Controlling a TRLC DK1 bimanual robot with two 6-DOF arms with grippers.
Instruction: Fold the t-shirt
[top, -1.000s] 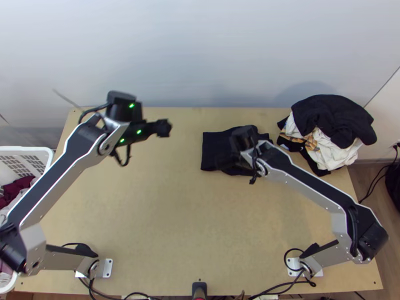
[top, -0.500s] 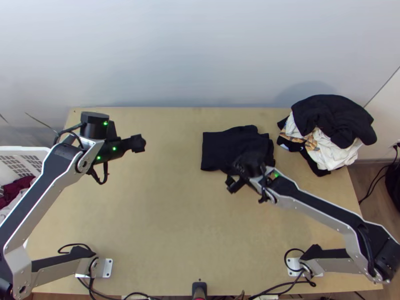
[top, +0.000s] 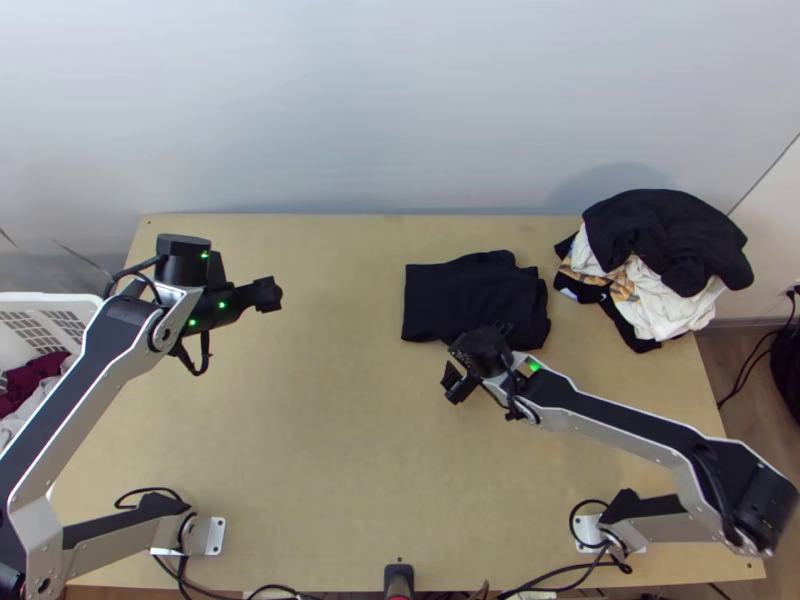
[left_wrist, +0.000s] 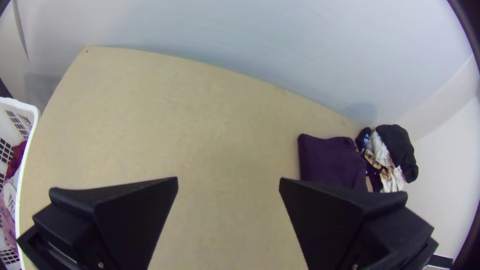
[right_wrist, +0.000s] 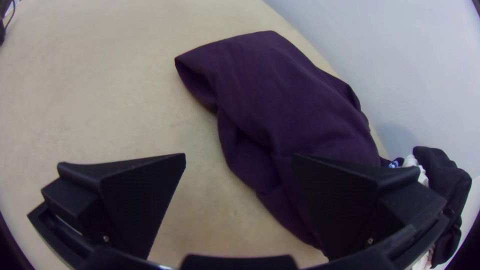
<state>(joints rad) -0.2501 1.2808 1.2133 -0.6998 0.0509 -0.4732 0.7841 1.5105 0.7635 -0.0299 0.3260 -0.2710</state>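
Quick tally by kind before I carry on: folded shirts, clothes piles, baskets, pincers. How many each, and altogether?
Folded dark shirt: 1
Clothes pile: 1
White basket: 1
Pincers: 2, left pincer and right pincer
Total: 5

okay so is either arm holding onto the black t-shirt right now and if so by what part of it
Nothing is held: the left claw and right claw are open, and the folded t-shirt lies on the table.

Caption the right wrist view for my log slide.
Right gripper, fingers apart, facing the folded dark t-shirt on the wooden table, a clothes pile beyond.
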